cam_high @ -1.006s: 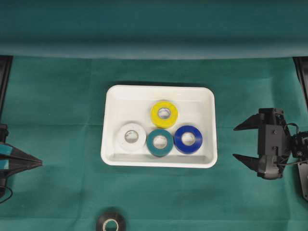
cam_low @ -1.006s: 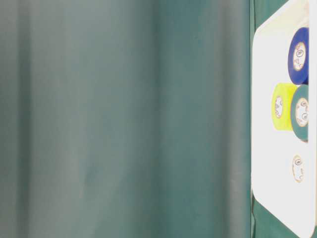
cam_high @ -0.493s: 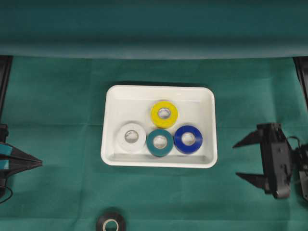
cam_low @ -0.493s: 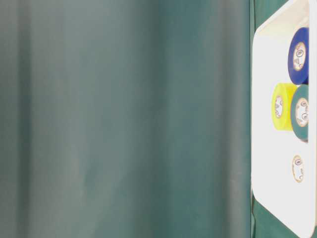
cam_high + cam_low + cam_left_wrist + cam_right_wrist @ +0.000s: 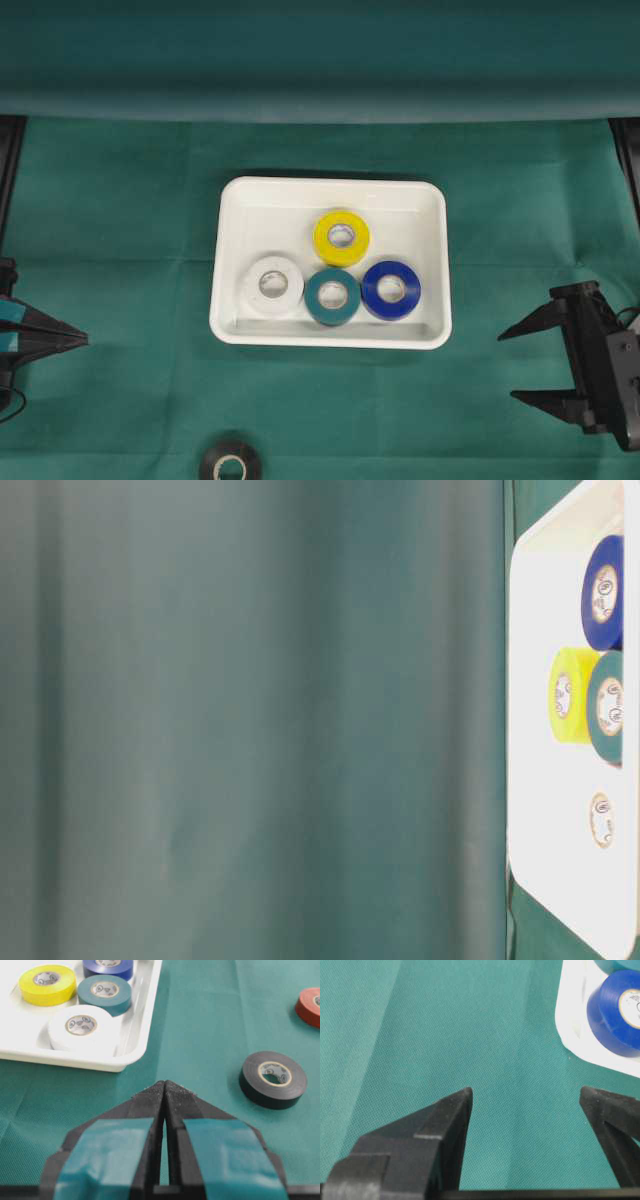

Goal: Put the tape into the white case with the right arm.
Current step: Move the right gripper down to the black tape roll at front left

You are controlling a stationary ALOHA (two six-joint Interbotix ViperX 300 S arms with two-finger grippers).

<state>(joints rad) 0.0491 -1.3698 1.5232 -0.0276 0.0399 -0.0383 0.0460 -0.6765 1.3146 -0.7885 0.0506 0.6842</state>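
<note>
Left gripper [image 5: 80,341] at the left edge, fingers pressed together and empty, black tape [image 5: 230,464] on the green cloth [image 5: 120,200] near the front edge, white case [image 5: 232,200] at centre holding white, teal, yellow and blue rolls, right gripper [image 5: 513,365] at far right, fingers spread wide, grasping nothing

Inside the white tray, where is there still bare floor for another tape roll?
The shallow white plastic tray has bare floor along its far edge and left of the yellow tape roll. The near row is crowded: white roll, teal roll, blue roll.
</note>
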